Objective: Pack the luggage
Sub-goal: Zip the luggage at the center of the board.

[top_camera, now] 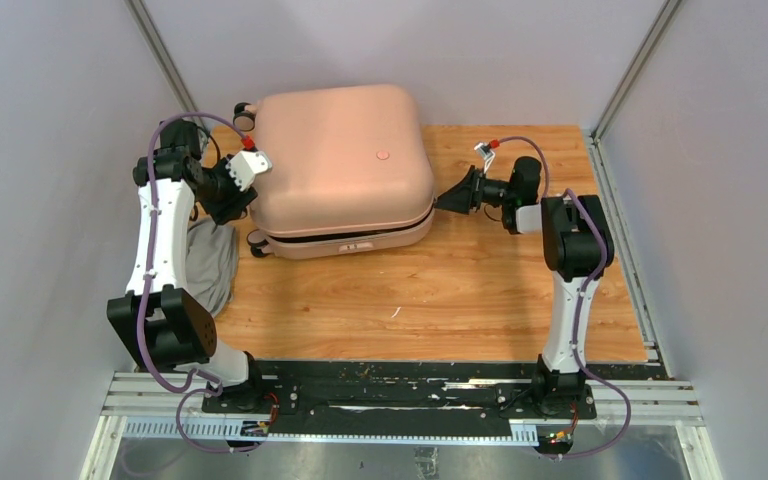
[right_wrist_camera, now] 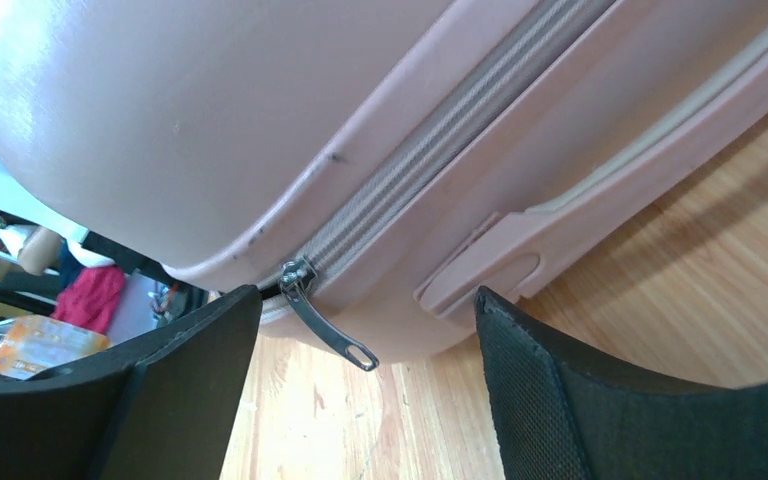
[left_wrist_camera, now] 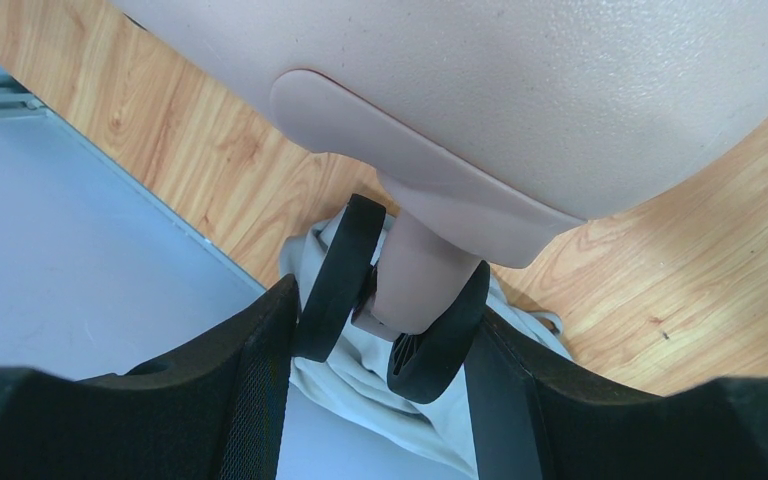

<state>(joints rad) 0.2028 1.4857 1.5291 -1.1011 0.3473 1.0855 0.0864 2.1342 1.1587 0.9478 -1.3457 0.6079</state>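
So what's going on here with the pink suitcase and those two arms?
Two robot arms are working on a pink suitcase lying lid-down on a wooden table. The left hand grips a wheel at the case's left end, seemingly to steady it. The right hand is open at the right corner, with the zip pull between its fingers but not pinched. A grey cloth lies at the table's left edge, outside the case.

Pale pink hard-shell suitcase, rounded corners, lies flat, lid lowered, upper centre of frame, on wooden desk.
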